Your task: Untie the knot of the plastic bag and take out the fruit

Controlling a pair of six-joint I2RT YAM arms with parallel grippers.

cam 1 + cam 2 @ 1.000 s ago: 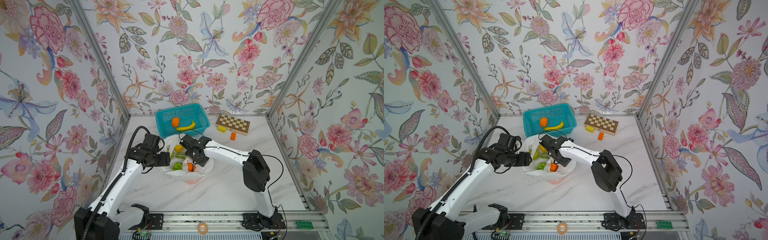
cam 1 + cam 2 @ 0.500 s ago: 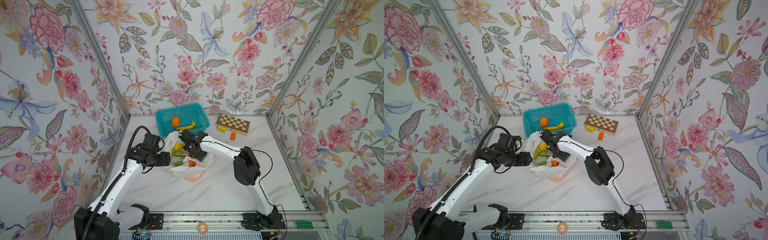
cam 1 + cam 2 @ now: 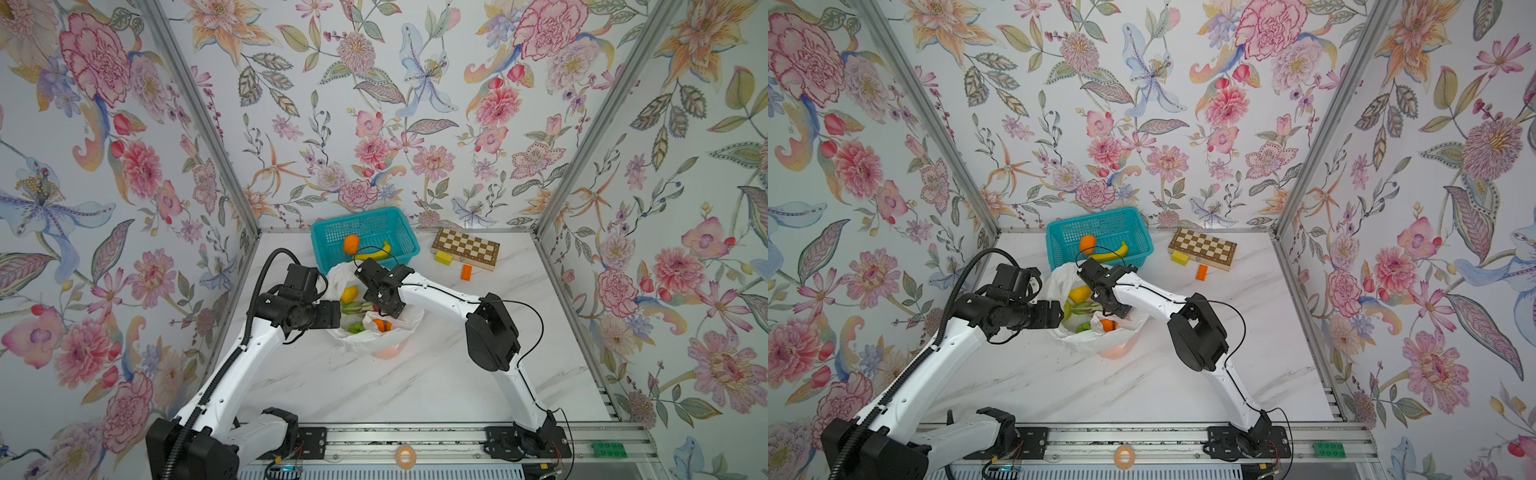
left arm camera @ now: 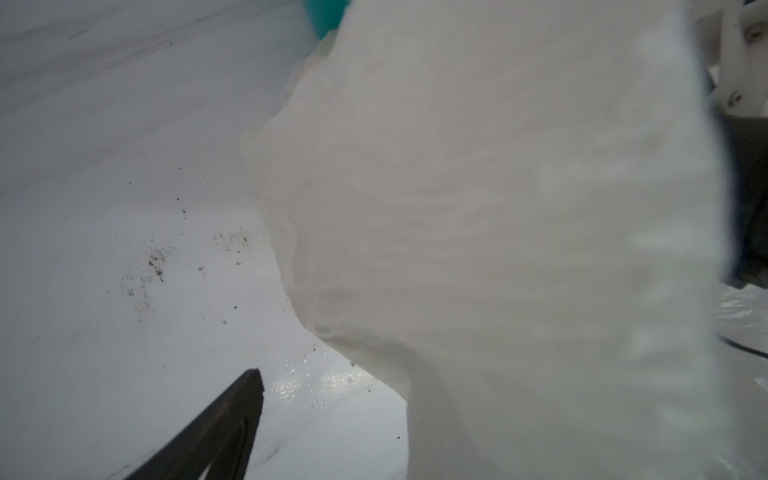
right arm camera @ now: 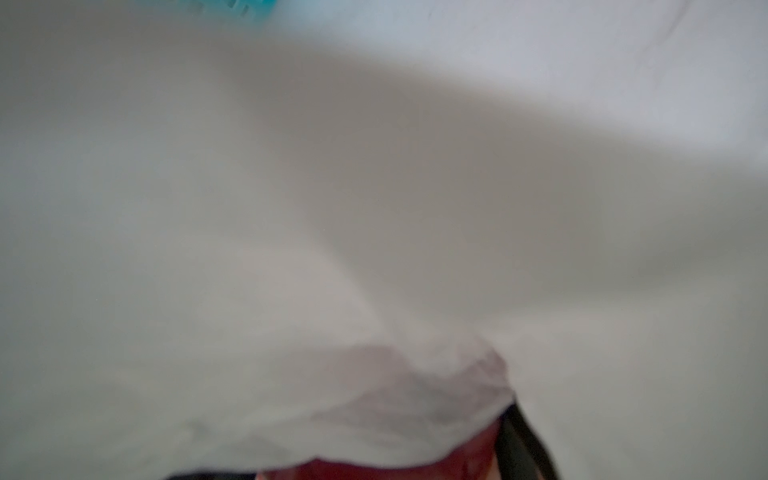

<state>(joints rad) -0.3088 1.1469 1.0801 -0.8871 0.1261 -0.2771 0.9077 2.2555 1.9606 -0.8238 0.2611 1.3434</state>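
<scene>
— Plastic bag (image 3: 370, 337): where?
— Sits mid-table on white marble (image 3: 374, 386), just in front of the teal basket (image 3: 365, 226). Gapes upward at the mouth, crumpled all round.
— Inside?
— Fruit (image 3: 356, 308), seen in both top views: 1 yellow piece (image 3: 349, 293) toward the basket, pale green ones in the middle, 1 orange (image 3: 380, 325) beside 1 brighter green piece (image 3: 355, 328) nearer the front. Also an orange glow (image 3: 388, 352) through the film at the near end.
— Left gripper (image 3: 336, 316)?
— Points mostly downward at the bag's left rim. From the wrist, shows 1 dark finger (image 4: 224, 432) standing clear of the film, with bare table between and the other finger hidden behind plastic. Spread wide, gripping nothing visible.
— Right gripper (image 3: 388, 309)?
— Reaches down into the mouth from the basket side. Blurred from the wrist: film nearly everywhere, a red patch (image 5: 374, 469) at the edge beside 1 dark finger (image 5: 521, 436). Cannot tell whether released or clenched.
— In the basket?
— 1 loose orange (image 3: 351, 244) and 1 banana (image 3: 376, 252), side by side.
— Elsewhere?
— A chessboard (image 3: 465, 248), 1 yellow block (image 3: 444, 257) and 1 orange block (image 3: 466, 272), well to the right.
</scene>
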